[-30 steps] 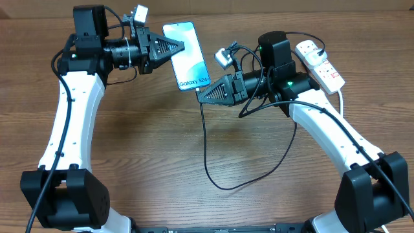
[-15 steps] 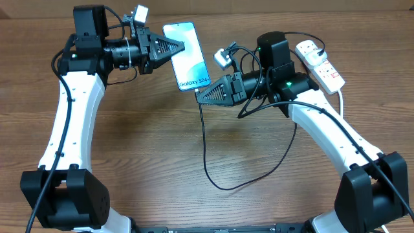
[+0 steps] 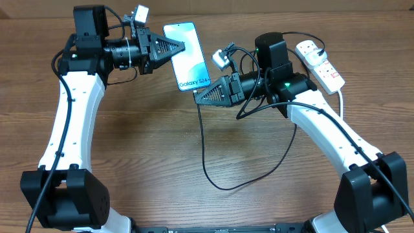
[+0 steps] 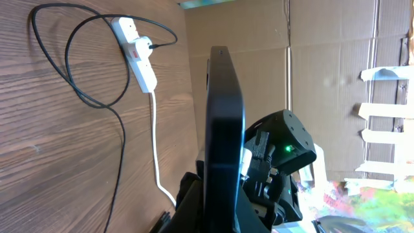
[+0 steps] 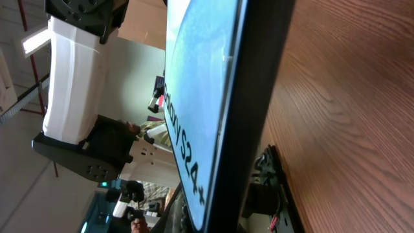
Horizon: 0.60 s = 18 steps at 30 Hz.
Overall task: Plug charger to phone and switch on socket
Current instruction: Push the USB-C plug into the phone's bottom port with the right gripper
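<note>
While the left gripper [image 3: 178,46] clamps one long edge of a slim pale-blue-screened smartphone [image 3: 187,55], screen facing up over the brown wooden table [image 3: 149,162], the right gripper [image 3: 198,98] sits at the phone's lettered end, pinched tight on the tip of a thin black charger cable [image 3: 206,149]. That cable loops across the tabletop toward a white oblong plastic power strip [image 3: 320,63] at far right.

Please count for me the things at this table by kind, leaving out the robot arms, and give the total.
Phone: 1
Black charger cable: 1
White power strip: 1
Total: 3
</note>
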{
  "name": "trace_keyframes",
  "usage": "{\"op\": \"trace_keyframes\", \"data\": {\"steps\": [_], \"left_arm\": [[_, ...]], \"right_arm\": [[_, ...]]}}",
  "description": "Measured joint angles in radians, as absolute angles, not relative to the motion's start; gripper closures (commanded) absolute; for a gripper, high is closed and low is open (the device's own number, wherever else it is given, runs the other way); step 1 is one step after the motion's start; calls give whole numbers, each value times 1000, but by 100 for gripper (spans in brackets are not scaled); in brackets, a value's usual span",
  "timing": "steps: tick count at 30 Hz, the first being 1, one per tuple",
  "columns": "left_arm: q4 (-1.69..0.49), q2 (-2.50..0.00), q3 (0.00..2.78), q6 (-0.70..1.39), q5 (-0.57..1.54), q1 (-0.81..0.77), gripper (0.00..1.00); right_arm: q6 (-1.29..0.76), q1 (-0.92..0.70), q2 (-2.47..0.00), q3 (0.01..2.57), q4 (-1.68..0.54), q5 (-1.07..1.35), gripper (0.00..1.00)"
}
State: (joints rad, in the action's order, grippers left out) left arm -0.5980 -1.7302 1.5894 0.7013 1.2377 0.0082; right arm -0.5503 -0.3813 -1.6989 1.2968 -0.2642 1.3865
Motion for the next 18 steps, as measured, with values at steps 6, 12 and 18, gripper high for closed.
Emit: {"op": "trace_keyframes", "data": {"steps": [6,12,18], "left_arm": [[-598,-1730,1589,701,1212,8,96],[-598,-1730,1589,701,1200,8,96],[-598,-1730,1589,701,1201,8,96]], "right_arm": [[-569,-381,-1699,1297,-265,1386,96],[-573,-381,-1699,1297,-264,1386,96],[-572,-381,-1699,1297,-255,1386,96]]}}
